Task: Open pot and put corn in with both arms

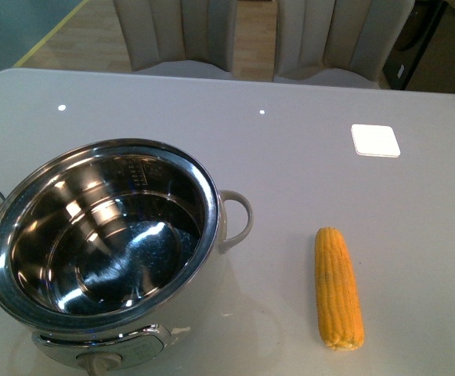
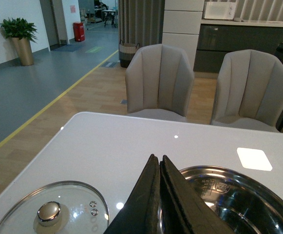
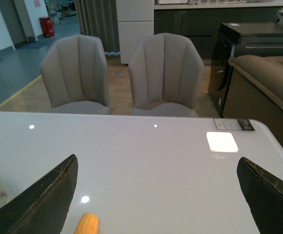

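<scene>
The pot (image 1: 102, 243) stands open at the front left of the table, its shiny steel bowl empty, one loop handle (image 1: 239, 219) on its right side. Its glass lid (image 2: 48, 214) lies flat on the table beside the pot (image 2: 238, 200) in the left wrist view. The corn (image 1: 338, 287) lies lengthwise to the right of the pot. Neither arm shows in the front view. My left gripper (image 2: 159, 158) is shut with nothing between its fingers, held back short of the pot. My right gripper (image 3: 158, 168) is wide open above the table, the corn's tip (image 3: 86, 224) just showing near one finger.
The white table (image 1: 290, 157) carries a bright square patch (image 1: 375, 140) at the back right. Two grey chairs (image 1: 184, 35) stand behind the far edge. A small card (image 3: 234, 124) lies near the far right corner.
</scene>
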Robot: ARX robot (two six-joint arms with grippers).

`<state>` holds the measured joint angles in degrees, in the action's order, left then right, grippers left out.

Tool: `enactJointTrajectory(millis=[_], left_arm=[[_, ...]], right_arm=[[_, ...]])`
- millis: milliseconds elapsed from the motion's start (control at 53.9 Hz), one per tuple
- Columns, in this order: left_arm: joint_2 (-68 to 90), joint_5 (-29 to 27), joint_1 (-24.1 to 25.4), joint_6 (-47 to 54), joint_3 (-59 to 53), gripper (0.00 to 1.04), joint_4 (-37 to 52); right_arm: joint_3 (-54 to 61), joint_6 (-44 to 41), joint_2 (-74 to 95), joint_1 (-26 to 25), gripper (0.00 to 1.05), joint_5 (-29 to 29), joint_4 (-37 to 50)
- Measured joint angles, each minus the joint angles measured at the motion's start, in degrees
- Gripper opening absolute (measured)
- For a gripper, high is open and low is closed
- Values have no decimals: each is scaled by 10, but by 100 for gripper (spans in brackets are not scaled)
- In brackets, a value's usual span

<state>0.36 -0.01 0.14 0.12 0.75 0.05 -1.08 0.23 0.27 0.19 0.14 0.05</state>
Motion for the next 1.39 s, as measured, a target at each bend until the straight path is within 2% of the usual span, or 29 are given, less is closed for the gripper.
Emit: enactJointTrajectory(millis=[93, 149, 371, 446, 464, 520, 576, 669, 780, 891, 1003, 1170, 1300, 1393], left_arm=[[0, 0, 0, 0, 0, 3, 0], [0, 0, 0, 0, 0, 10, 0], [0, 0, 0, 0, 0, 46, 0], [0, 0, 0, 0, 0, 66, 0], [0, 0, 0, 0, 0, 67, 0], [0, 0, 0, 0, 0, 78, 0], [0, 0, 0, 0, 0, 87, 0], [0, 0, 0, 0, 0, 99, 0], [0, 0, 0, 0, 0, 97, 0], [0, 0, 0, 0, 0, 98, 0], [0, 0, 0, 0, 0, 98, 0], [0, 0, 0, 0, 0, 98, 0], [0, 0, 0, 0, 0, 98, 0], [0, 0, 0, 0, 0, 98, 0]], right_arm=[[0, 0, 0, 0, 96, 0, 0], [0, 0, 0, 0, 96, 0, 0], [0, 0, 0, 0, 96, 0, 0], [0, 2, 1, 0, 96, 1, -1], [-4, 5, 8, 2, 96, 7, -14], [-50, 47, 74, 16, 96, 51, -126], [-75, 79, 149, 26, 96, 61, -183], [-77, 97, 250, 40, 96, 57, -164], [-88, 110, 370, 43, 96, 37, -86], [-130, 103, 585, 58, 96, 35, 62], [-164, 93, 720, 70, 96, 30, 135], [-209, 75, 867, 88, 96, 14, 200], [-229, 75, 923, 96, 96, -25, 204], [-230, 75, 927, 102, 96, -31, 202]])
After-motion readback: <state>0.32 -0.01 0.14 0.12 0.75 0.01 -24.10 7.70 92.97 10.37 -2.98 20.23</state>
